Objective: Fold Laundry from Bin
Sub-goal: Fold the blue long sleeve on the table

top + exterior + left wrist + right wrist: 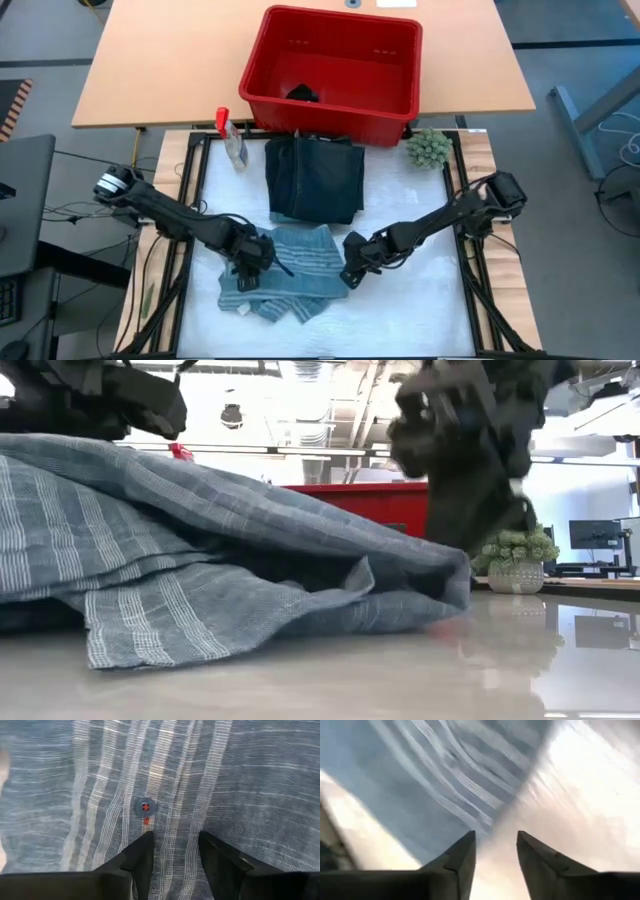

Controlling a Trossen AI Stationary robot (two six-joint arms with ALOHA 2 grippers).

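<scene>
- Currently mid-fold on the striped blue shirt (285, 272); left claw (173, 851) parted over its button placket, holding nothing.
- Right claw (495, 851) parted, empty, at the shirt's edge.
- Next: likely regrip an edge.

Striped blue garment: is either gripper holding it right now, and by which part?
Neither holds it. The left gripper hovers open over the striped blue garment by a button; the right gripper is open at its edge.

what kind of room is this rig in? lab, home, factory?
Most likely a lab or office workspace, not a home. The low view shows an open ceiling with strip lights and a desk with monitors behind the table. From above, a plain wooden desk stands on grey floor, with cables trailing beside the frame.
</scene>
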